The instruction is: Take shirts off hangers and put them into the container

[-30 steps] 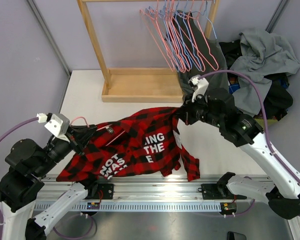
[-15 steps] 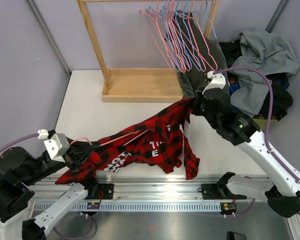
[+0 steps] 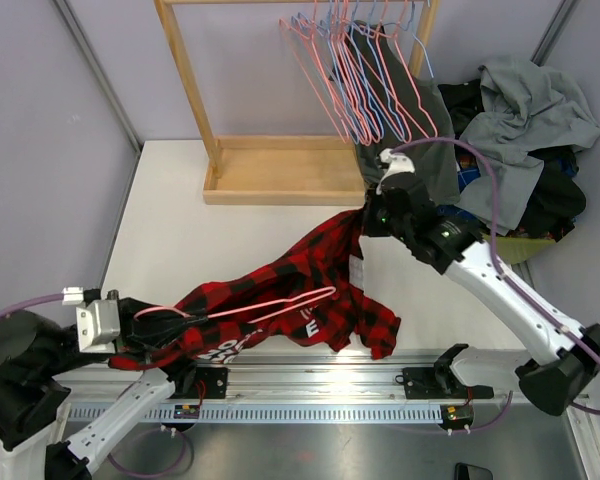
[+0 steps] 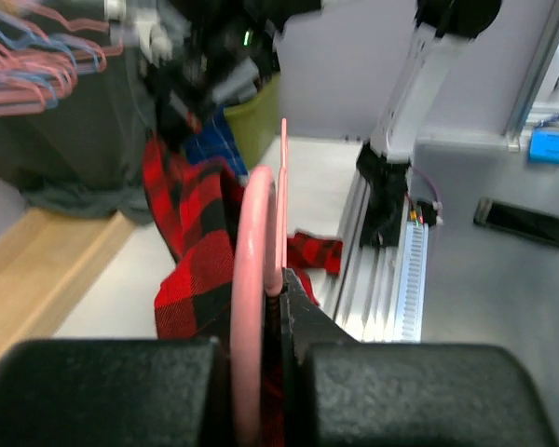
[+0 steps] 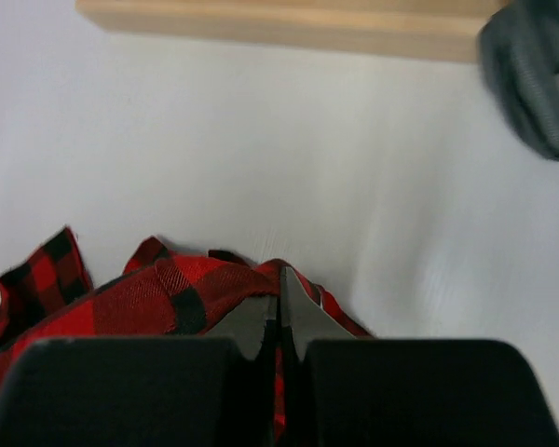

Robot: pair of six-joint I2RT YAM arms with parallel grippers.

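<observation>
Left claw [image 3: 158,328]: at the near left corner of the counter [image 3: 180,210], pressed together on the hook end of a pink hanger [image 3: 280,299]. In the left wrist view the pink wire [image 4: 256,233] is seen pinched between the fingers [image 4: 303,317].

Right claw [image 3: 363,222]: above the middle right of the counter, pinching the far end of the plaid shirt [image 3: 280,290]. In the right wrist view the fingers [image 5: 293,312] are seen closed on a fold of red-and-black cloth [image 5: 149,289].

Plaid shirt: stretched slantwise between the two claws, far right end lifted, near left end bunched at the left claw. The lower part is draped on the counter by its near edge. White lettering is partly seen on the cloth. The hanger's triangle is seen lying across the top of the cloth.

Container [image 3: 525,248]: far right, beside the counter; only a strip of yellow-green is seen under a heap of clothes. A grey shirt [image 3: 525,110] lies on top of the heap.

Rack [image 3: 280,170]: wooden, at the far side of the counter. Pink and blue hangers [image 3: 360,70] are bunched at the right end of its rail, with a dark garment [image 3: 405,135] hung among them.
</observation>
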